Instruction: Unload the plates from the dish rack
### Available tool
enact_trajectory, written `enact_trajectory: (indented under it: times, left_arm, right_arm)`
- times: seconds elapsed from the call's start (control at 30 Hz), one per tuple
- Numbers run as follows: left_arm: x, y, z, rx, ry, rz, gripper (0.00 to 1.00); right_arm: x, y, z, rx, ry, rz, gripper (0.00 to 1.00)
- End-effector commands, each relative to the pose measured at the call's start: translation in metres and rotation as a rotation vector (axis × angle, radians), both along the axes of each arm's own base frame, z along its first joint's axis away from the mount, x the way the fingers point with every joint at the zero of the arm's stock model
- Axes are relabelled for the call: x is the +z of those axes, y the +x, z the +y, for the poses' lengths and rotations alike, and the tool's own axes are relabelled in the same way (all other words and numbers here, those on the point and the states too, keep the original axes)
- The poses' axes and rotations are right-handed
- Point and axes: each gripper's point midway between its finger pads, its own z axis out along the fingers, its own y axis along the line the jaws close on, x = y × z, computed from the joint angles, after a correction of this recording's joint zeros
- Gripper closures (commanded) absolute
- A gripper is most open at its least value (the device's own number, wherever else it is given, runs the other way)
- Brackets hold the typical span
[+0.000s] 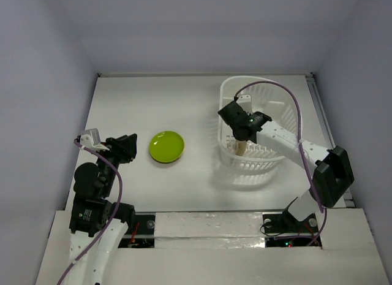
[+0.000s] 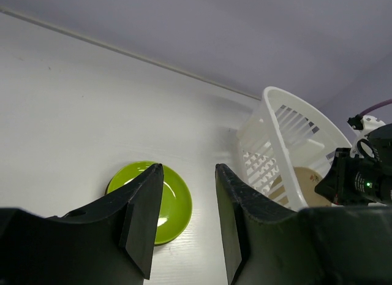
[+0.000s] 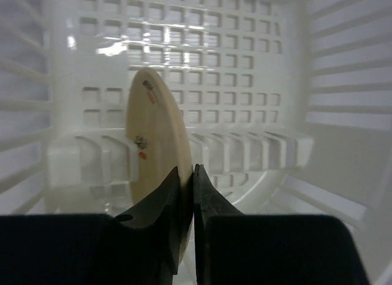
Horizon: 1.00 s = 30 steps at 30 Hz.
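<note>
A cream plate (image 3: pixel 156 150) stands on edge inside the dish rack (image 1: pixel 269 84), slotted among the row of white ribs (image 3: pixel 245 147) that crosses the rack's floor, and in the right wrist view it leans a little to the left. The right fingers (image 3: pixel 211 205) are closed to a narrow gap on the plate's near rim, one on each face, so they are pinching it. From above, the right arm (image 1: pixel 288 141) reaches over the rack's near wall and down into the basket, and the plate shows only as a pale sliver (image 1: pixel 240 148) below the wrist. The rack sits on the right half of the white worktop (image 1: pixel 153 101), towards the back. A lime green plate (image 1: pixel 167 146) lies flat on the worktop well to the left of the rack, apart from it. The left fingers (image 2: pixel 144 217) are spread wide and hold nothing. They hang above the worktop just to the left of the green plate and point towards it, so in the left wrist view it shows between and behind the two tips, with the rack's lattice side (image 2: pixel 288 132) beyond.
</note>
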Motion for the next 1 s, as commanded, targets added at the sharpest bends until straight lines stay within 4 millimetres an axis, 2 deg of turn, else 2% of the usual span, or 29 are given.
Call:
enact_trajectory:
  times: [0.0,0.17,0.33,0.43,0.57,0.67,0.8,0.97]
  left_arm:
    - [0.013,0.001,0.0,-0.003,-0.01,-0.049,0.64]
    - [0.013,0.0,0.0,-0.003,-0.01,-0.051,0.64]
    - [0.013,0.0,0.0,-0.003,-0.01,-0.051,0.64]
    - [0.013,0.001,0.0,-0.003,-0.01,-0.051,0.64]
    - [0.012,0.001,0.0,-0.002,-0.01,-0.048,0.64]
    - [0.012,0.001,0.0,-0.002,-0.011,-0.047,0.64]
    - [0.012,0.001,0.0,-0.001,-0.009,-0.046,0.64]
    - [0.012,0.002,0.0,-0.002,-0.009,-0.046,0.64]
  right_arm:
    - [0.025,0.006,-0.006,-0.003,-0.039,-0.038,0.91]
    - [0.041,0.007,-0.016,-0.003,-0.112,-0.044,1.0]
    - [0.05,0.011,-0.019,0.014,-0.155,-0.052,1.0]
    - [0.046,0.012,-0.017,0.024,-0.192,-0.04,1.0]
    - [0.036,0.012,-0.004,0.05,-0.245,-0.029,1.0]
    - [0.029,0.011,-0.006,0.039,-0.291,-0.019,1.0]
    - [0.055,0.011,-0.011,-0.007,-0.296,-0.086,1.0]
    - [0.118,0.007,-0.022,-0.056,-0.221,-0.21,1.0]
